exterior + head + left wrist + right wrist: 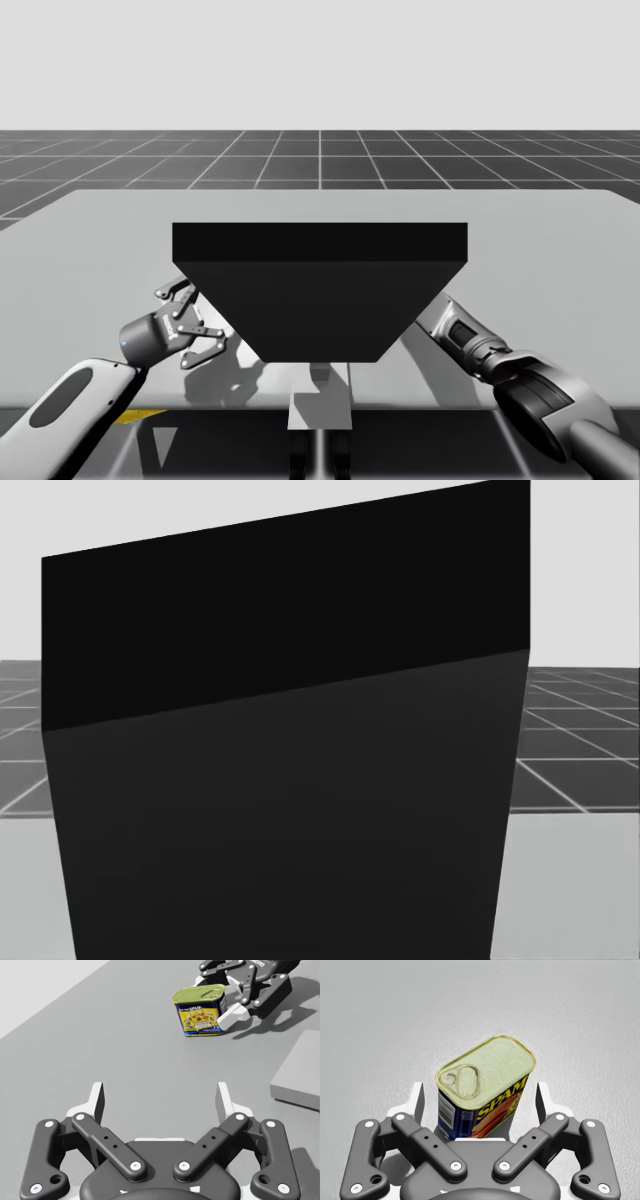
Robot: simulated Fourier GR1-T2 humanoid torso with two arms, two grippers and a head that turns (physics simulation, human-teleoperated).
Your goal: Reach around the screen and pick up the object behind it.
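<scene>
The fingers [416,1102] of my right gripper [479,1094] stand apart, and the can [487,1067] is upright between them, not yet clamped. My left gripper [160,1099] is also spread wide, with the can well ahead of it on the table [100,1035]. The dark screen [320,290] stands between my arms.

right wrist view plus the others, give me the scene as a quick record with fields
screen: black, upright on the table
can: blue and yellow, rectangular, upright on the table
right gripper: open, can between its fingers, a gap on each side
left gripper: open, holding nothing, can ahead of it and well apart
grasp: not yet made
</scene>
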